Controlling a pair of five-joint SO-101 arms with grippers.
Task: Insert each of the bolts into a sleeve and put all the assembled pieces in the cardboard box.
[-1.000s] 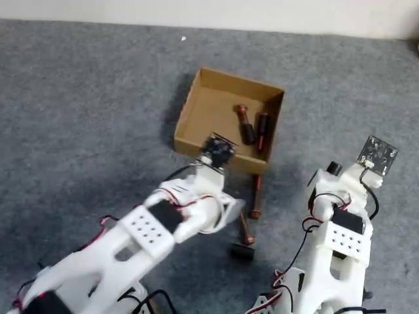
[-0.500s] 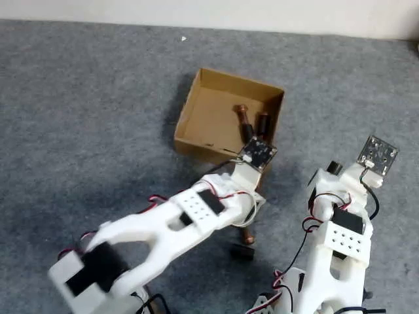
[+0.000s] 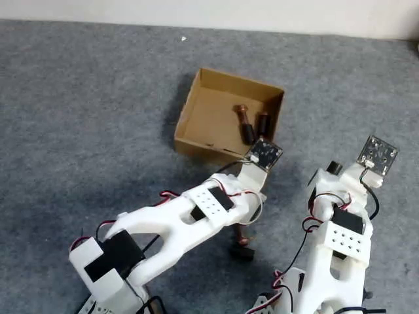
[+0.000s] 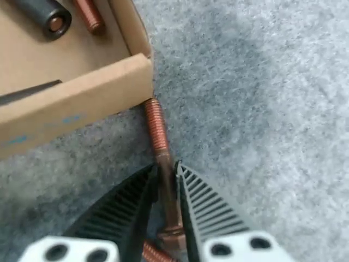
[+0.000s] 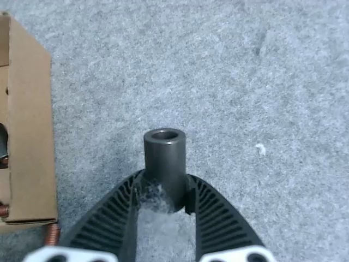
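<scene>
Fingers of our left gripper pinch the shank of a copper bolt lying on the grey carpet, its threaded tip just beside the cardboard box corner. Our right gripper clamps a dark sleeve (open bore towards the wrist camera). Inside the box we see two assembled pieces. Another sleeve lies between our arms.

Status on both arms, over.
Left tool shut on a bolt lying on the carpet. Right tool holding a sleeve. Bolt's tip by the cardboard box corner; second bolt close beside it.
</scene>
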